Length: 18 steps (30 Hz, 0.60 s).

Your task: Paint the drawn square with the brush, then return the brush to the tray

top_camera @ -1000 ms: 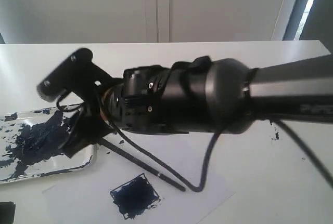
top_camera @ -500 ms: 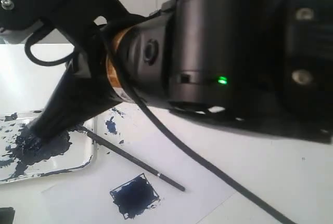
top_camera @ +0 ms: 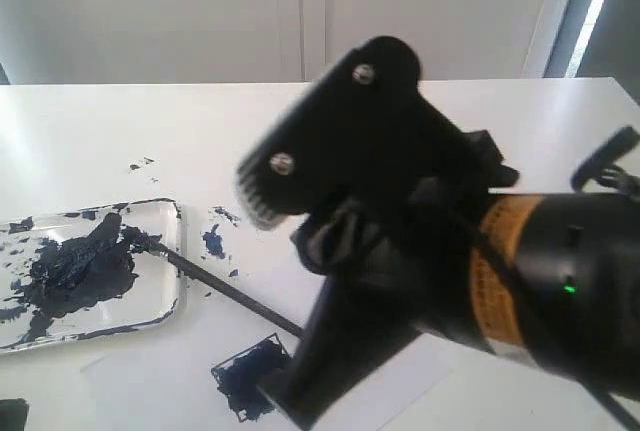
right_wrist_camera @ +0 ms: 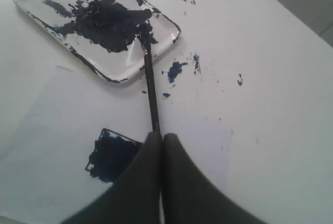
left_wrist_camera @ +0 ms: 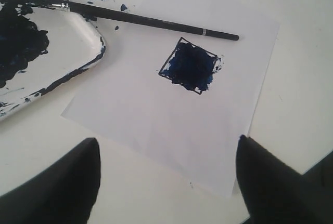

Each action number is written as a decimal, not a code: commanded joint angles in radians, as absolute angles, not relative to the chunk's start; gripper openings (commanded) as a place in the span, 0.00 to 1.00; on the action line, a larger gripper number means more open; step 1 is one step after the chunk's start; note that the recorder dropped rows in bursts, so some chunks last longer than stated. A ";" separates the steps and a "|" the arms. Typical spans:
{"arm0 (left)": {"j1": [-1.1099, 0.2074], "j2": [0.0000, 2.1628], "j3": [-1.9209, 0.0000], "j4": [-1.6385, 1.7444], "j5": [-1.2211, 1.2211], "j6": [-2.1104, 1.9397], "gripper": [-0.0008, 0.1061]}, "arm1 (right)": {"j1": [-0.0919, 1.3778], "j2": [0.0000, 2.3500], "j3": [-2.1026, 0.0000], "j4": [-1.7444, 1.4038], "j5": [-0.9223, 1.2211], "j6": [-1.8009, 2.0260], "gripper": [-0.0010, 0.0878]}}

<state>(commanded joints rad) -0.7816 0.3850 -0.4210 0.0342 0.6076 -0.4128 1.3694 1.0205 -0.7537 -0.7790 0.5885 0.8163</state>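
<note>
**Student:** Why is the brush (left_wrist_camera: 145,21) lying aslant like this?

**Instructor:** Its paint-coated tip is resting in the dark paint blob (right_wrist_camera: 106,21) inside the tray (left_wrist_camera: 67,42). The handle is crossing the tray's rim and trailing out onto the paper sheet (left_wrist_camera: 156,125). The rim is propping the handle, so the wet bristles are sitting over the tray and not on the table (right_wrist_camera: 270,78). On this evidence the return step is looking done or nearly done, though most of the handle is lying outside the tray.

**Student:** Is either gripper holding it?

**Instructor:** No. The right gripper (right_wrist_camera: 161,136) is pressing its fingers flat together with nothing between them. In the right wrist view the handle's far end is disappearing behind those fingers. The left wrist view, however, is showing that end lying free on the paper. The gripper is therefore hovering above it, not clamping it. The left gripper (left_wrist_camera: 166,146) is hanging empty with its fingers spread wide, above the side of the paper away from the brush.

**Student:** And the drawn square (left_wrist_camera: 191,66)?

**Instructor:** It is sitting on the paper just beside the handle's free end, not touching it. Dark blue paint is filling it, leaving small white gaps near the outline.
</note>
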 joint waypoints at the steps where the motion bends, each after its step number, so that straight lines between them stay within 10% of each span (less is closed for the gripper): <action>1: -0.782 0.385 -0.421 0.034 0.608 -0.413 0.71 | 1.369 0.998 -0.730 -0.779 0.588 0.826 0.01; 18: -0.782 0.385 -0.421 0.034 0.608 -0.413 0.71 | 1.369 0.842 -0.580 -0.757 0.726 0.878 0.01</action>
